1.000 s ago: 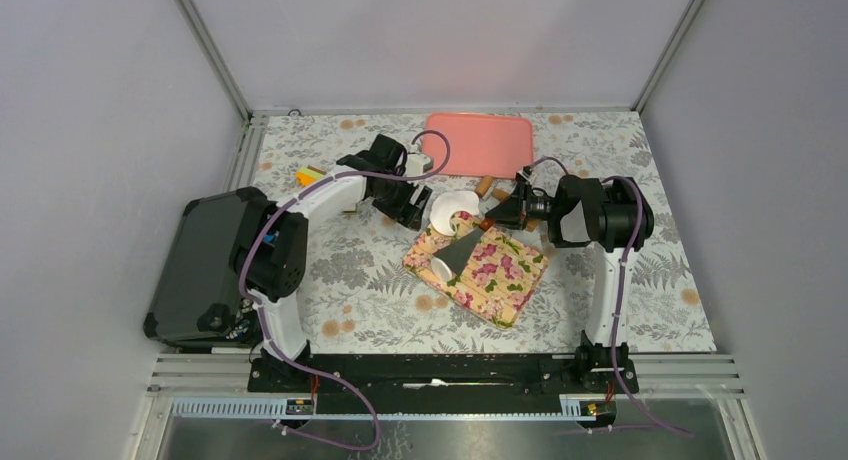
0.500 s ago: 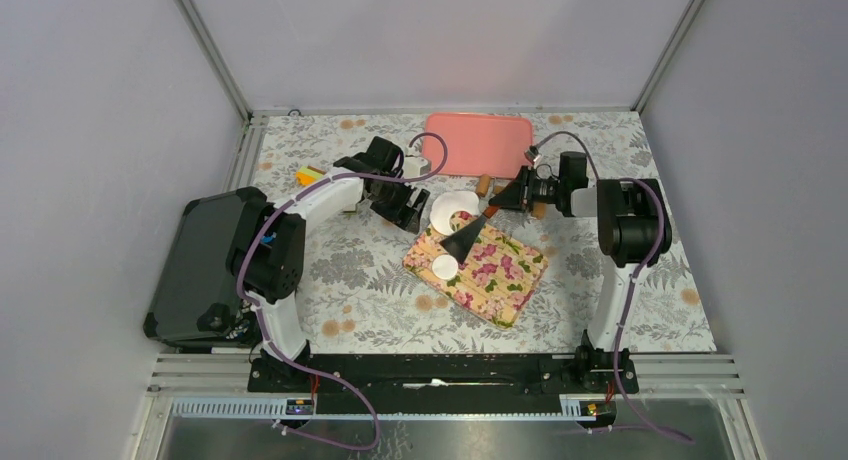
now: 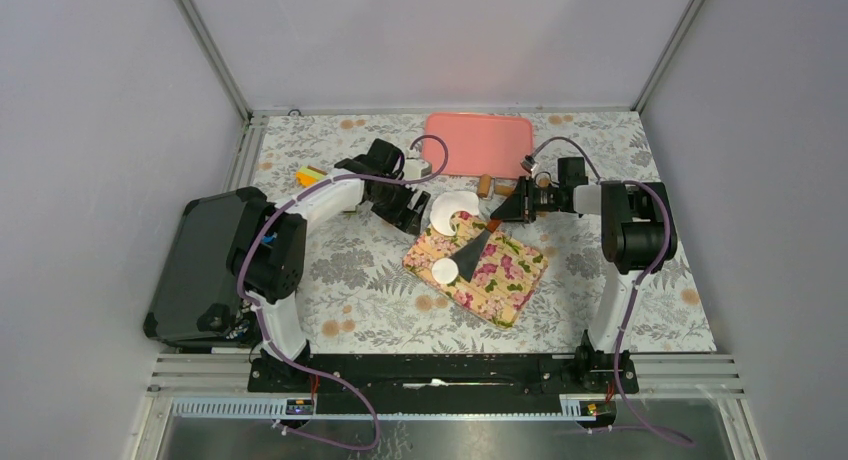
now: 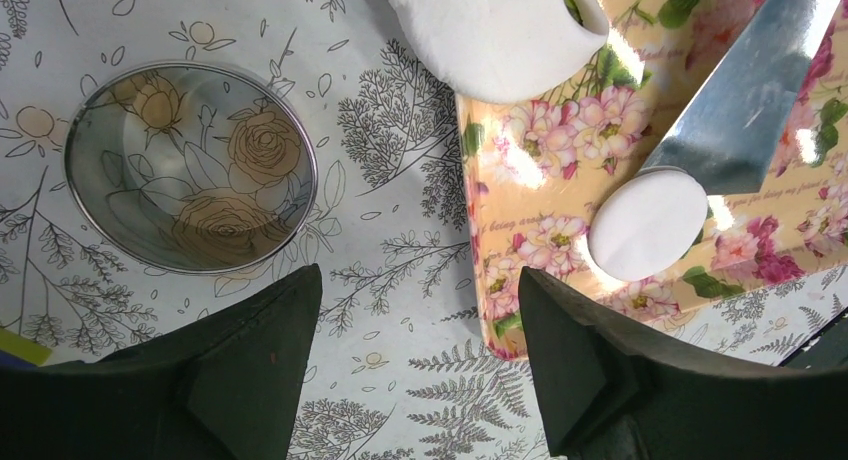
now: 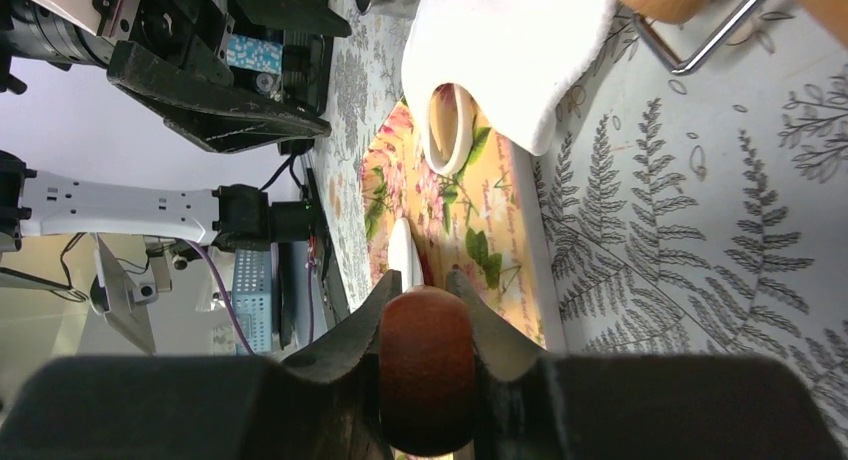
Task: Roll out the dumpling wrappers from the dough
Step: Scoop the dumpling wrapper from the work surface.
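The dough (image 3: 452,212) is a flat white sheet with a round notch, lying half on the floral board (image 3: 500,280); it also shows as dough (image 4: 495,30) and dough (image 5: 510,50). One round dumpling wrapper (image 3: 444,271) lies on the board's left corner, the same wrapper (image 4: 648,225) touching the shiny spatula blade (image 4: 745,90). My right gripper (image 5: 430,280) is shut on the spatula's brown handle (image 5: 425,365), right gripper (image 3: 510,205). My left gripper (image 4: 415,280) hangs open over the cloth beside the board, empty, left gripper (image 3: 408,212). The metal ring cutter (image 4: 190,167) sits left of it.
A pink tray (image 3: 478,145) lies at the back. The wooden rolling pin (image 3: 484,186) rests between tray and board, partly hidden by my right wrist. A black box (image 3: 195,270) stands at the left edge, with a yellow-orange item (image 3: 310,175) behind it.
My right arm swung its elbow to the right while keeping hold of the spatula; the blade shifted slightly right on the board. The left arm, dough and wrapper stayed put.
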You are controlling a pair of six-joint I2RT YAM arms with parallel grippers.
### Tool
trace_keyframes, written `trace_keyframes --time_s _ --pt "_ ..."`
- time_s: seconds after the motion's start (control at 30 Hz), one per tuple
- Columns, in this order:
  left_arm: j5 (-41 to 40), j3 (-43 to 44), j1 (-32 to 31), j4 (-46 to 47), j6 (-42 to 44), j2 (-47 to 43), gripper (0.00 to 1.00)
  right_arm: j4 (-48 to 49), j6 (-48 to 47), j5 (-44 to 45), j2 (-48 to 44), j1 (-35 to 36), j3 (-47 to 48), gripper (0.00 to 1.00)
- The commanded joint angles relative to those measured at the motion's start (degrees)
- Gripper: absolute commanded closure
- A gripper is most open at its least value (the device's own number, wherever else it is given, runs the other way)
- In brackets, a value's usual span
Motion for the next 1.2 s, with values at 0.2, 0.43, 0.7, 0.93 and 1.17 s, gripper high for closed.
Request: trace_keyframes --time_s 0.2,0.43,0.7,0.93,1.17 --pt "0.64 -1.12 -1.57 2.29 -0.49 1.11 0.24 3.56 -2.45 3.83 -1.53 4.33 -2.10 1.00" --pt "0.86 -1.06 -1.67 2.30 -0.68 1.45 0.24 8.32 0.45 2.85 -0.30 6.81 -1.80 1.00" --pt "0.75 -1.03 -1.67 2.29 -0.76 1.43 0.24 16.79 5.85 1.58 1.47 8.44 -3.29 1.00" --pt "0.76 -1.03 -1.67 2.42 -0.86 1.54 0.24 31.64 17.62 1.24 3.50 9.00 -5.86 1.00" --pt "0.77 -1.10 -1.67 2.38 -0.77 1.30 0.24 34.93 21.49 -0.77 5.94 11.18 -4.95 1.00"
